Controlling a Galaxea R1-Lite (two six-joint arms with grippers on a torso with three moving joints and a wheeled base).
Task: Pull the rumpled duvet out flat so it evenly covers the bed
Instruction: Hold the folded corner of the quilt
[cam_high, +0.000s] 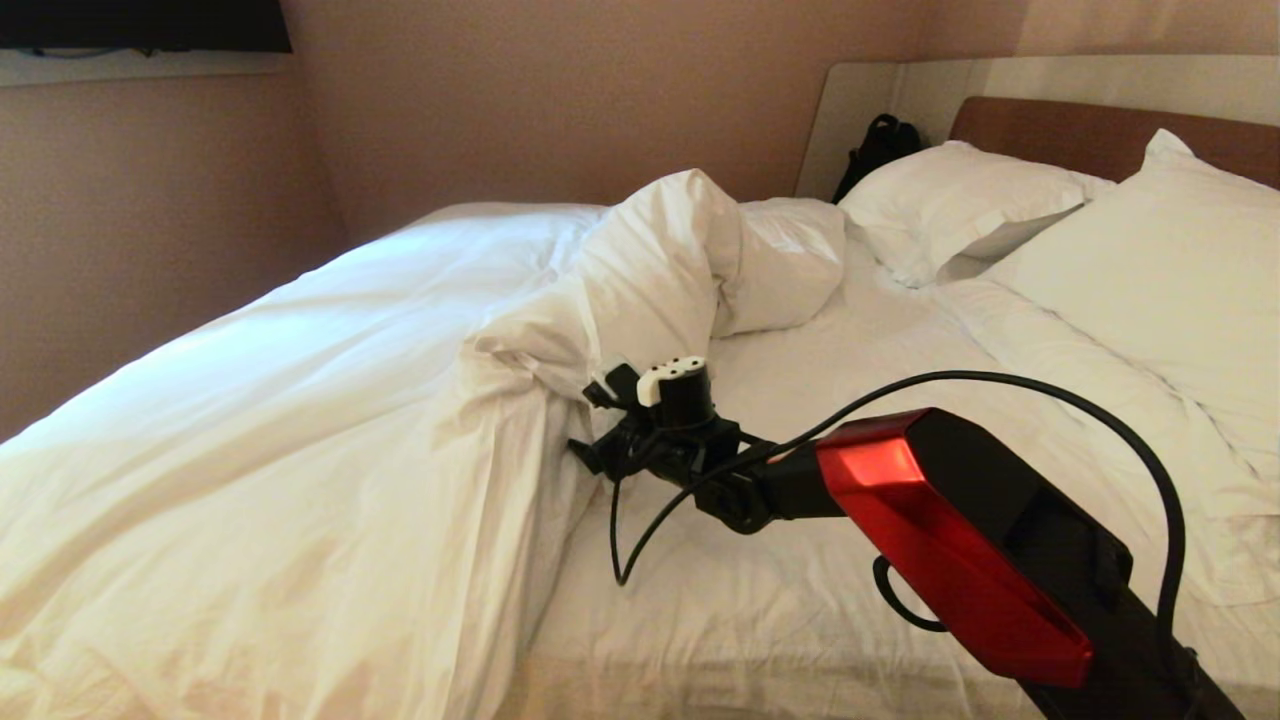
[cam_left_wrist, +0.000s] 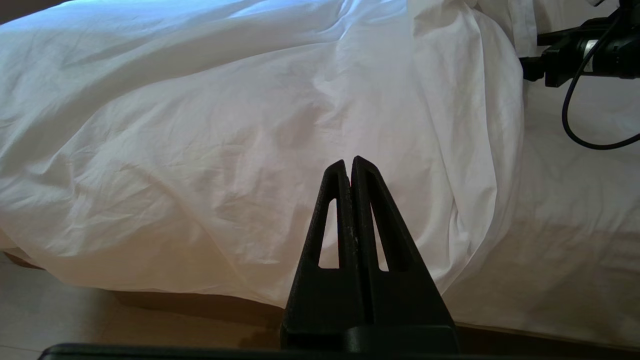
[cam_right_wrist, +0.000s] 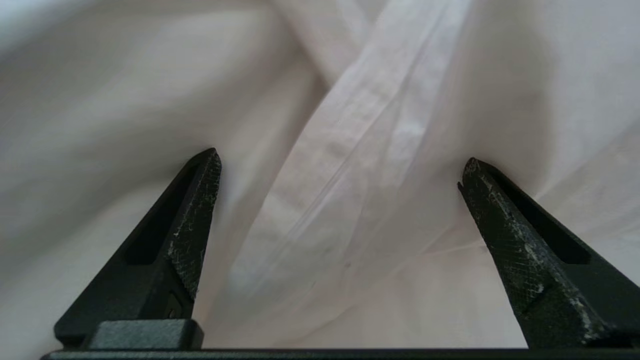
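The left gripper (cam_left_wrist: 352, 165) hung jaws together off the bed (cam_high: 800, 620) edge. The right gripper (cam_right_wrist: 340, 170) stood jaws wide against the duvet (cam_high: 300, 400) fold (bunched toward the bed's left); it should bite deep into the ridge before dragging toward the pillows (cam_high: 1150, 270).

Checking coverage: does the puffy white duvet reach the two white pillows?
No, the puffy white duvet is bunched left, leaving bare sheet before the white pillows.

The right arm (cam_high: 960, 540) wears a glossy red shell over matte black, with a thin black cable (cam_high: 1050, 395) looping above and a white, dark-dotted cap (cam_high: 670, 378) near its wrist. Both grippers have black triangular fingers (cam_right_wrist: 192, 220) with hollow slots; the right pair's cross-hatched pads are scuffed white.
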